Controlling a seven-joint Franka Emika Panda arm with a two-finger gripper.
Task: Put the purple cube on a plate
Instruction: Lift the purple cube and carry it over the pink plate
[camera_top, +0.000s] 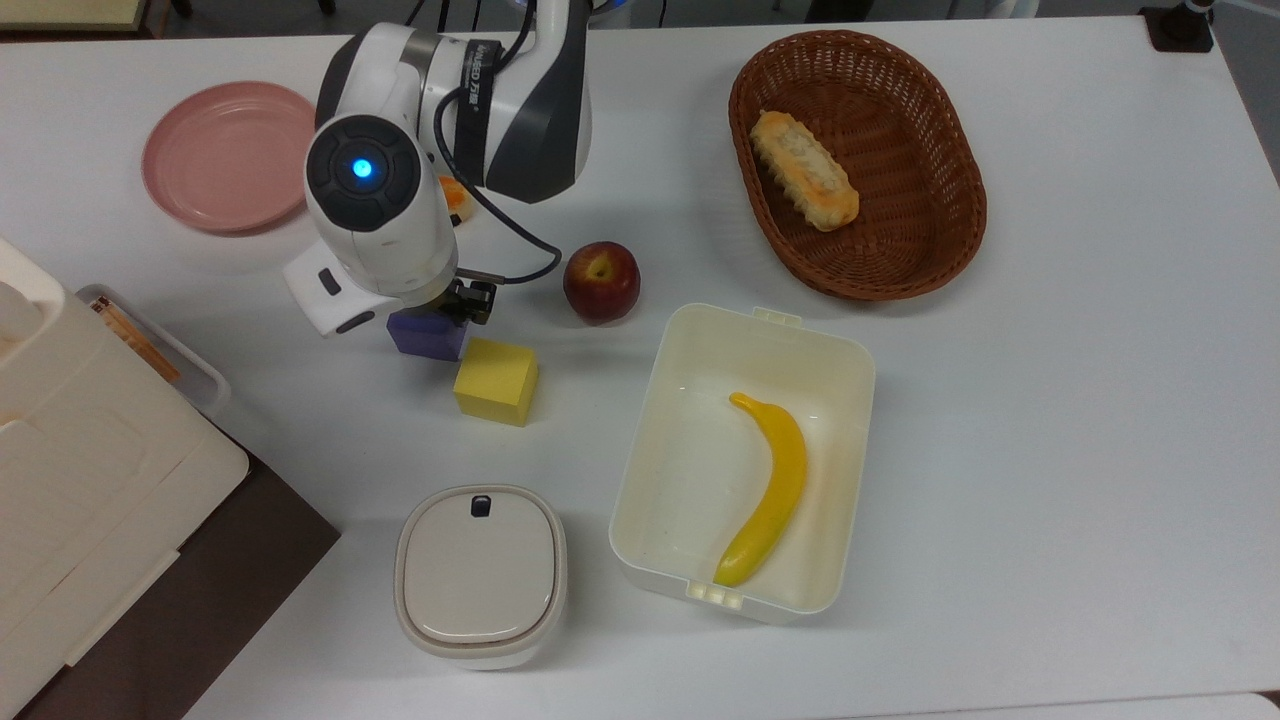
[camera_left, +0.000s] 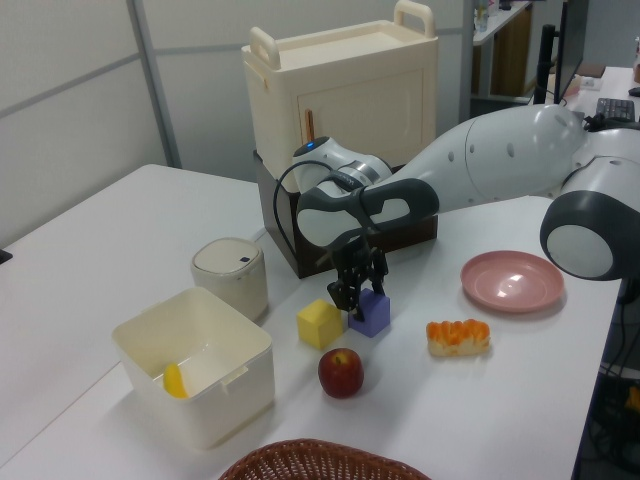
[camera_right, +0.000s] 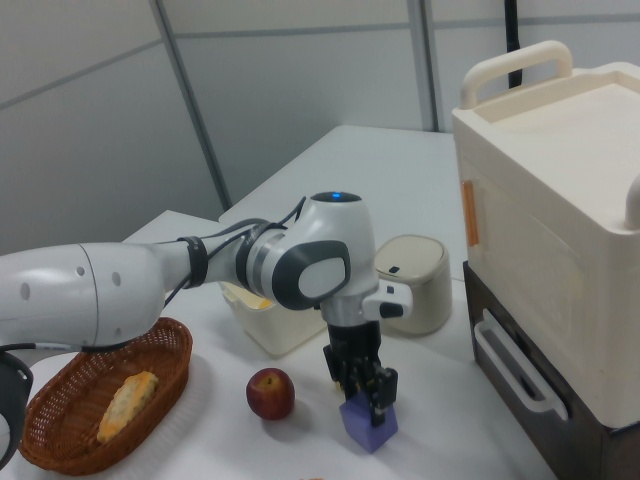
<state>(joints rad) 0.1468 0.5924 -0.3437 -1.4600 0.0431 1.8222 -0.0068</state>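
Left view: cube between closing jaws of gripper, beside yellow block, seemingly still on table. Plate well apart from cube, bread piece between. Lift judged needed before carry; release low over plate centre.
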